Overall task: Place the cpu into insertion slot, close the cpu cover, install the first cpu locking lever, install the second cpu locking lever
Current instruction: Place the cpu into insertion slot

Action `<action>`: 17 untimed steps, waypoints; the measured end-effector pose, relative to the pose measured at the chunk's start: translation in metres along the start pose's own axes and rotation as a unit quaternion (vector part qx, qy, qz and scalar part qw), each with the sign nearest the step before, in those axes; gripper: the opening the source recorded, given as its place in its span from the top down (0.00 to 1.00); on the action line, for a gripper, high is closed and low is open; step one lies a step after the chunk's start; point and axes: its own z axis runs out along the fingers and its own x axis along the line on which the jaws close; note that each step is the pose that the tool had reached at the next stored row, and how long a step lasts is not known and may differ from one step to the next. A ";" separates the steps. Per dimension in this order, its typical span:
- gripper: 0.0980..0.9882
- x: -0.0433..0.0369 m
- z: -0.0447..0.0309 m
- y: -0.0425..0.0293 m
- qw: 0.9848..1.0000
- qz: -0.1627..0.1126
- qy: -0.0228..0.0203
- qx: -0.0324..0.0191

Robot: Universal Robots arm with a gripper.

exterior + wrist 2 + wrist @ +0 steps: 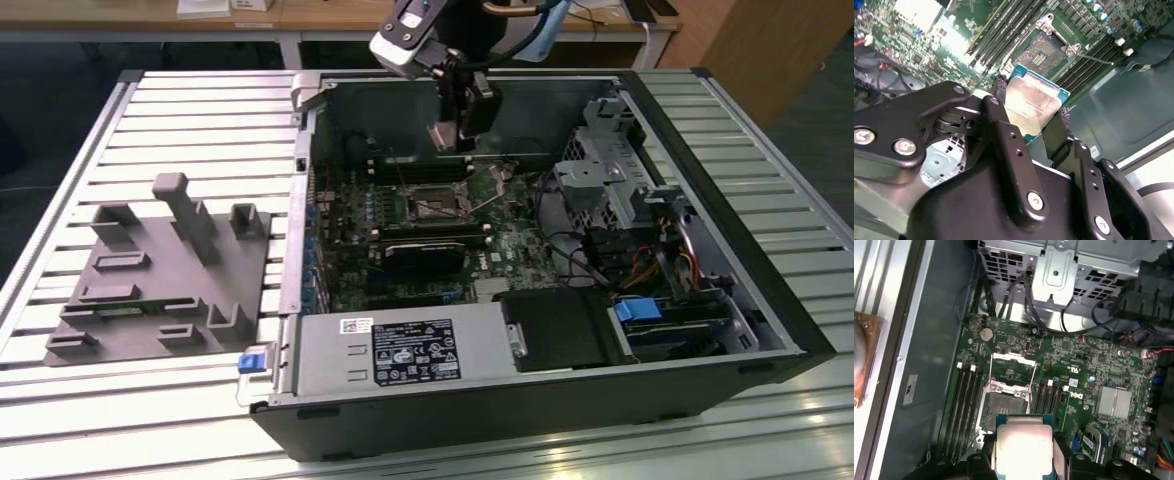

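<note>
My gripper (454, 132) hangs inside the open computer case, above the green motherboard, shut on the cpu (1031, 107). The cpu (1021, 447) is a flat square chip with a dull silver top and a green edge, pinched on two opposite sides by black fingers (999, 95). The insertion slot (1001, 410) lies bare just beyond it, a dark square socket with a silver rim (434, 205). The cpu cover (1013, 357) stands swung up at the socket's far side. A thin metal locking lever (1094, 59) sticks out beside the socket, unlatched.
Long black memory slots (966, 405) flank the socket on both sides. A black block (427, 250) sits on the board near the socket. A drive cage (601, 180), cables and a power supply (400, 350) fill the case. A grey fixture (160, 270) rests on the slatted table.
</note>
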 end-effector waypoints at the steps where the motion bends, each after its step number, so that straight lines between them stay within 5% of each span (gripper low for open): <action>1: 0.51 0.0000 0.0006 0.0000 1.000 0.007 0.000 0.000; 8: 0.51 0.0006 0.0064 -0.0002 0.999 0.041 -0.002 0.003; 17: 0.51 0.0030 0.0191 -0.0005 0.999 0.043 -0.001 0.007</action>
